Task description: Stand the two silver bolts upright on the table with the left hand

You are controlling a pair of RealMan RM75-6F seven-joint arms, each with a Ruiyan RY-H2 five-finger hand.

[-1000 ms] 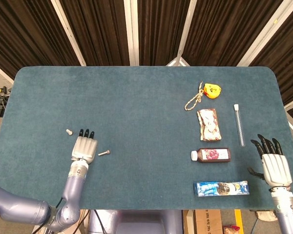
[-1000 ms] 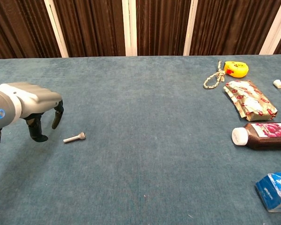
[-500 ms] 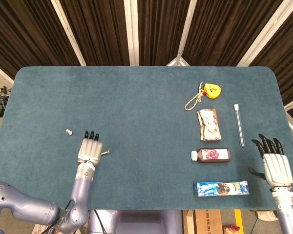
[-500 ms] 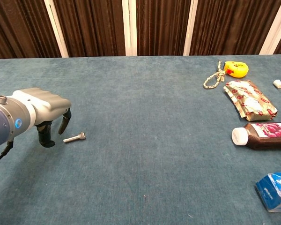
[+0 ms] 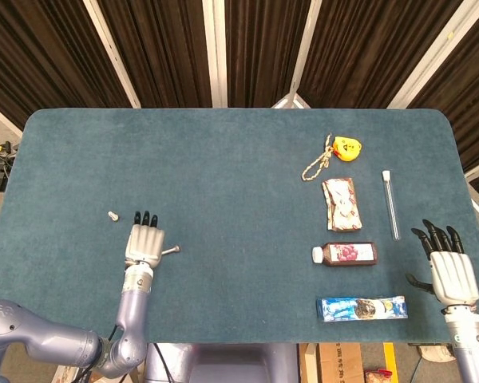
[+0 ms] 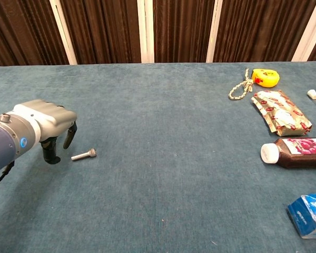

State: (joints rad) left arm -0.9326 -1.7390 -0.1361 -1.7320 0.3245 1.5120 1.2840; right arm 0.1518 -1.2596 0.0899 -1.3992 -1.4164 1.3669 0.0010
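Robot hand [image 6: 45,124] arched beside lying bolt [image 6: 84,155]

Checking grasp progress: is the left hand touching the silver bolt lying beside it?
Apart. The chest view shows teal table between the left hand's fingers and the lying silver bolt.

Even overhead light, sharp, soft-shadowed.

left hand [image 6: 45,124] over bare cloth, lying bolt [image 6: 84,155] just off its thumb side, other bolt [image 5: 112,215] near its outer side, nothing else close, juice bottle [image 5: 345,254], snack packet [image 5: 341,203] and toothpaste box [image 5: 362,308] well apart toward right hand [image 5: 449,271]
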